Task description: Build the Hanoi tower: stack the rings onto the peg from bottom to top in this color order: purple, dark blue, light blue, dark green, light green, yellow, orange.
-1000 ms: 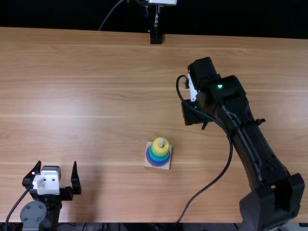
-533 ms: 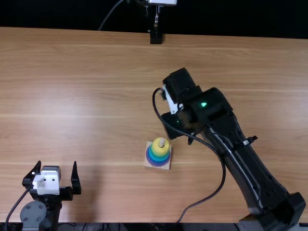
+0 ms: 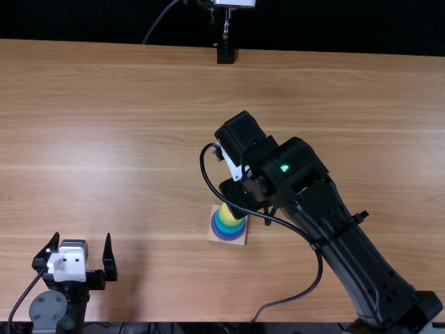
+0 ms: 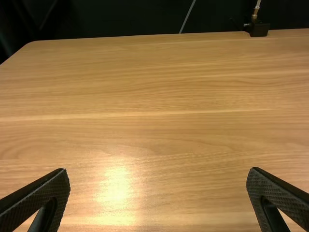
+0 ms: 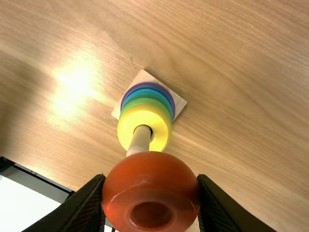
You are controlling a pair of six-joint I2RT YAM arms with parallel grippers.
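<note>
In the top view my left gripper [image 3: 82, 238] stands open near the front left; the left wrist view shows its fingers wide apart [image 4: 158, 171]. My right gripper [image 3: 240, 198], seen from above in the top view, hangs over the stack's far side. The right wrist view shows the right gripper [image 5: 151, 179] shut on the orange ring [image 5: 151, 169]. Beyond that ring rises the peg [image 5: 140, 137]; its tip is hidden. Stacked around the peg on the wooden base [image 3: 242, 241] are purple [image 5: 170, 98], blue, green and yellow [image 5: 126, 126] rings, yellow uppermost.
The right arm [image 3: 334, 223] spans the table's right half, its loose cable [image 3: 316, 271] looping beside the stack. Bare wood [image 3: 125, 139] lies left of the stack. A black mount [image 3: 225, 54] stands at the far edge.
The right arm has swung left and nearer the front edge, so its gripper now covers part of the stack in the top view. The left arm has stayed where it was.
</note>
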